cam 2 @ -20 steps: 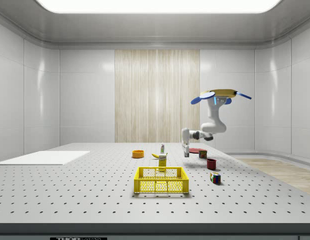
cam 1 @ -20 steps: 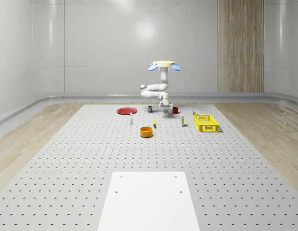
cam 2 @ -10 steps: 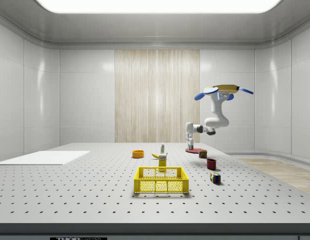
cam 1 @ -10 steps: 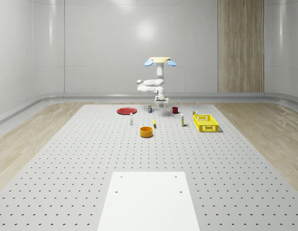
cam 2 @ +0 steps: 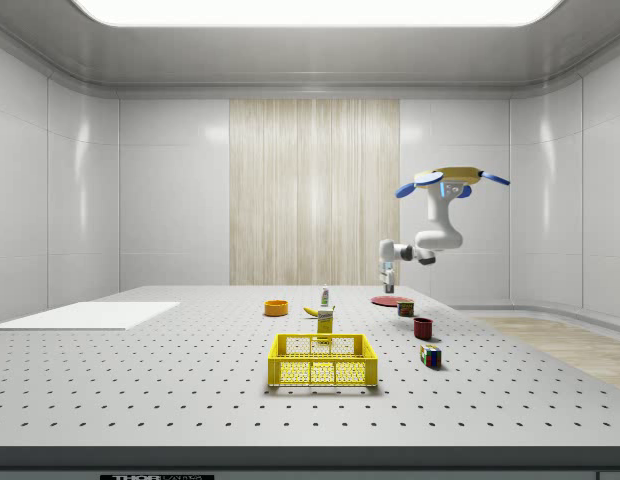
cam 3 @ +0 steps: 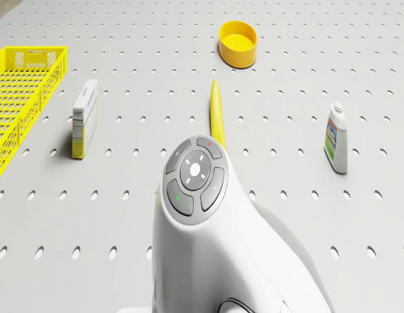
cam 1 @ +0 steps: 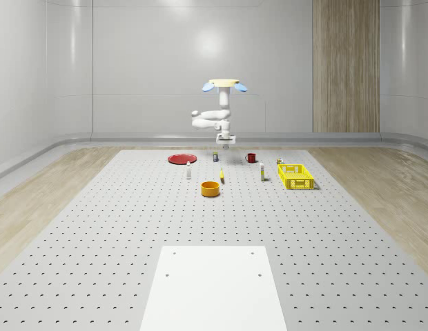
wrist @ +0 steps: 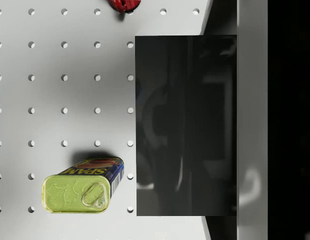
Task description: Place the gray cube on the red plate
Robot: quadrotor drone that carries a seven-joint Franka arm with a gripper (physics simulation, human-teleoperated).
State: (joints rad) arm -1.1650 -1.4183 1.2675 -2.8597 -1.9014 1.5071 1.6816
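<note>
Since half a second ago the drone (cam 1: 224, 84) has shifted toward the whole-scene view's left and the arm has carried the end effector (cam 1: 225, 143) higher above the desk (cam 1: 96, 227). The gray cube (wrist: 185, 125) sits clamped between the closed fingers, hanging in the air to one side of the tin (wrist: 82, 186) whose label reads "SPAM". The red plate (cam 1: 181, 159) lies on the desk at about 8 o'clock from the end effector in the whole-scene view, well apart from the cube. The red mug (cam 1: 251, 158) stands at about 4 o'clock. Nearer the whole-scene camera are the orange bowl (cam 1: 210, 188), a banana (cam 3: 217, 111), a small bottle (cam 3: 335, 138), a carton (cam 3: 85, 117) whose print is unreadable, and the yellow crate (cam 1: 295, 176). The drone hovers over the desk's far part.
</note>
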